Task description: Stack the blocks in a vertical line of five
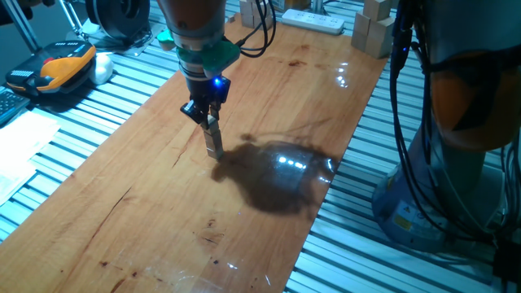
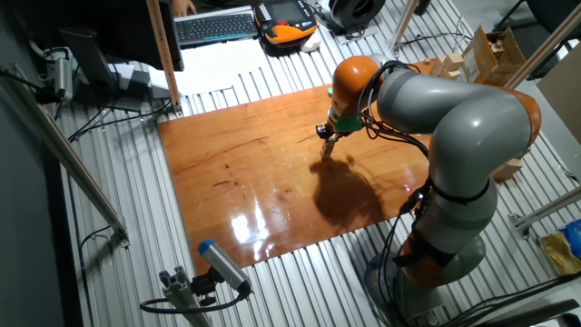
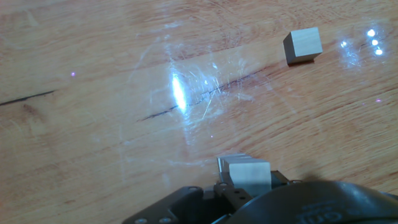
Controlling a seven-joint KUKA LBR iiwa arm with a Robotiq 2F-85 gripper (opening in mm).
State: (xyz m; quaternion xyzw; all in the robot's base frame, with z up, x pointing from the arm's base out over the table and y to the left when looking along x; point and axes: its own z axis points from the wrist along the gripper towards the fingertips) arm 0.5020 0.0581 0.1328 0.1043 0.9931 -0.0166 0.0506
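Observation:
In the hand view one small pale block lies alone on the wooden board, far up and to the right. A second block sits right at my gripper, at the bottom edge of that view. My gripper points straight down at the middle of the board, and its slim fingers are well above the surface with that block at their tips. The jaws look closed on it. From the other side my gripper is small but the block can be made out. A stack shows under my gripper.
Large pale wooden blocks and a white power strip stand at the board's far end. An orange and black device lies off the left edge. The board's right edge drops to slatted metal beside the robot base.

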